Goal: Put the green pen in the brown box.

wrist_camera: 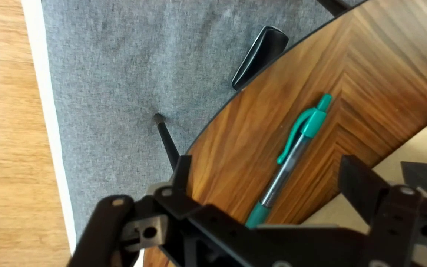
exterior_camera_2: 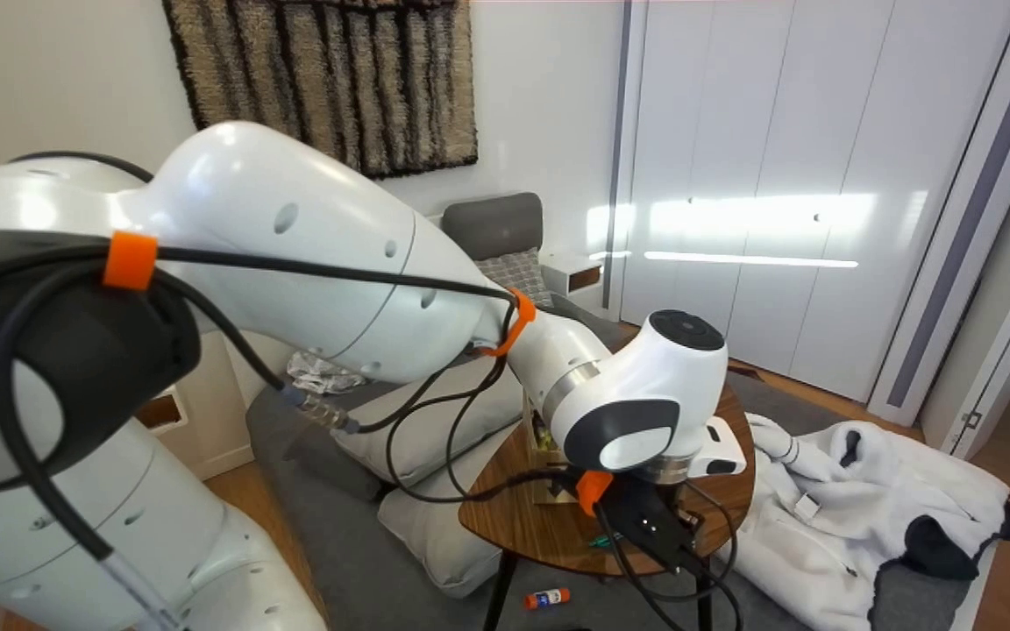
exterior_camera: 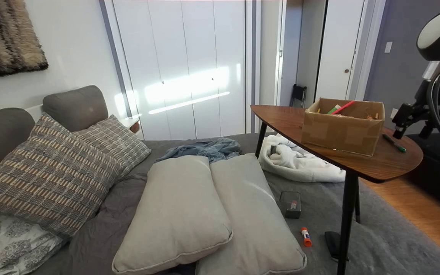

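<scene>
Where the white, jointed robot arm (exterior_camera_2: 330, 237) crosses an exterior view, its lower links fill the lower left of the frame, a bend lies at the left edge, and the forearm slopes from the upper left down to a rounded wrist right of centre. Beneath this wrist the black two-fingered gripper (wrist_camera: 267, 163) points downward above the rounded, dark-edged wooden tabletop (exterior_camera: 281, 118). Its fingers (wrist_camera: 182, 174) stand well apart, at the lower left and lower right of the wrist view. Between them in that view, the slender green pen with a clear barrel (wrist_camera: 288, 167) lies flat on the wood, slanting from upper right to lower left; black gripper parts hide its lower tip. Just beside it, across a strip of wood, stands the open-topped brown cardboard box (exterior_camera: 340, 131); a red stick (exterior_camera: 345, 107) shows at its rim.
</scene>
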